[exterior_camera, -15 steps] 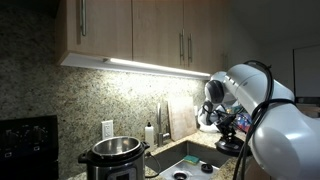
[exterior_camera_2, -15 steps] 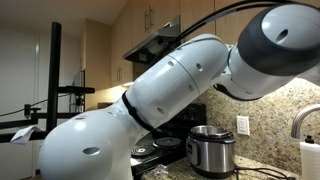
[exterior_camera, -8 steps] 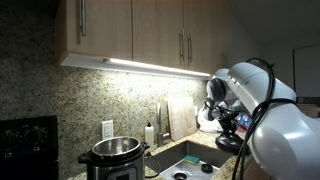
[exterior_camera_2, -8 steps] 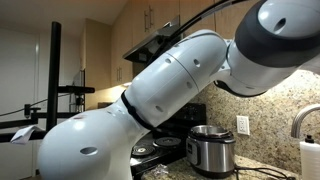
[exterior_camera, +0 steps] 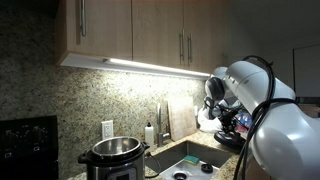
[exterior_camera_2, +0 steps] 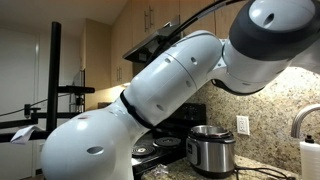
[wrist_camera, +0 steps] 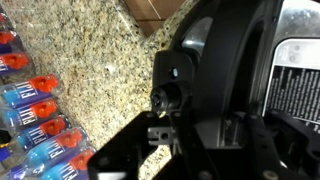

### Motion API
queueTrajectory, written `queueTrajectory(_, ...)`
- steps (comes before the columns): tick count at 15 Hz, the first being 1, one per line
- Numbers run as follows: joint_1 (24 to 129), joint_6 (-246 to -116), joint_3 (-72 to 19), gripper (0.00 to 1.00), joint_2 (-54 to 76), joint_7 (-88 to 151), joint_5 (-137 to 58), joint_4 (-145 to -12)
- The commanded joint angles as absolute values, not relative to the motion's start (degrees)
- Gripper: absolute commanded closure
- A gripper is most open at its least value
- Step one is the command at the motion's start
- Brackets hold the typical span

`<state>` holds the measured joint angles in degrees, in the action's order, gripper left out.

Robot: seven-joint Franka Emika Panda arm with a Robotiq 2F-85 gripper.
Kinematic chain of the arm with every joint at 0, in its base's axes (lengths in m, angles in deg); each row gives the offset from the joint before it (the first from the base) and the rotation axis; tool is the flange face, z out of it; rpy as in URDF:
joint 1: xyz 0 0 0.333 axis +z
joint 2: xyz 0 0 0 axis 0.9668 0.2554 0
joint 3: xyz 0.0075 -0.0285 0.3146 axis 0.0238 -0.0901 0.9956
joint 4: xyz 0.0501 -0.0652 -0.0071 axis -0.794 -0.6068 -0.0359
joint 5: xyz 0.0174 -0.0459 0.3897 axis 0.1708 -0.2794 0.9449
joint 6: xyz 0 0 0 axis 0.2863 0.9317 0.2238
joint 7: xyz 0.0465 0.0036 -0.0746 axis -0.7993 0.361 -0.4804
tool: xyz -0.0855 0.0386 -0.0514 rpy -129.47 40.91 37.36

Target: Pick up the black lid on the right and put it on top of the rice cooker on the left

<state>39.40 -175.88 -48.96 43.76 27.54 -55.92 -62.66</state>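
The black lid [wrist_camera: 222, 55] fills the right half of the wrist view, with its raised handle [wrist_camera: 166, 96] toward the middle. My gripper [wrist_camera: 200, 128] is shut on the lid at that handle; its dark fingers blend into it. In an exterior view the gripper [exterior_camera: 228, 122] hangs at the right, above the counter, with the lid [exterior_camera: 233, 136] dark beneath it. The rice cooker [exterior_camera: 111, 157] stands open-topped at the lower left, far from the gripper. It also shows as the steel rice cooker [exterior_camera_2: 210, 150] beside my large white arm [exterior_camera_2: 150, 100], with the gripper out of view there.
A sink [exterior_camera: 190, 160] lies between cooker and gripper, with a soap bottle [exterior_camera: 150, 133] and cutting board [exterior_camera: 181, 120] behind it. A black stove [exterior_camera: 25, 140] sits left of the cooker. Cabinets [exterior_camera: 130, 30] hang overhead. Several water bottles [wrist_camera: 30, 115] lie on the granite counter [wrist_camera: 90, 50].
The gripper with the lid has risen slightly at the right of the exterior view. The arm's upper joint has shifted a little. The rice cooker has not moved.
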Motion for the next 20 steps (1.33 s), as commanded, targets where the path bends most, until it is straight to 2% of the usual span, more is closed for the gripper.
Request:
queueTrajectory(1,43.9,-176.3,-53.5,0.94,41.5,31.3,-61.3,-66.0)
queueTrajectory(11,53.0,-178.0,-62.9,0.96,39.6,38.1,-70.9,-70.8)
queueTrajectory(20,63.7,-182.3,-69.7,0.95,32.0,39.1,-75.0,-81.9)
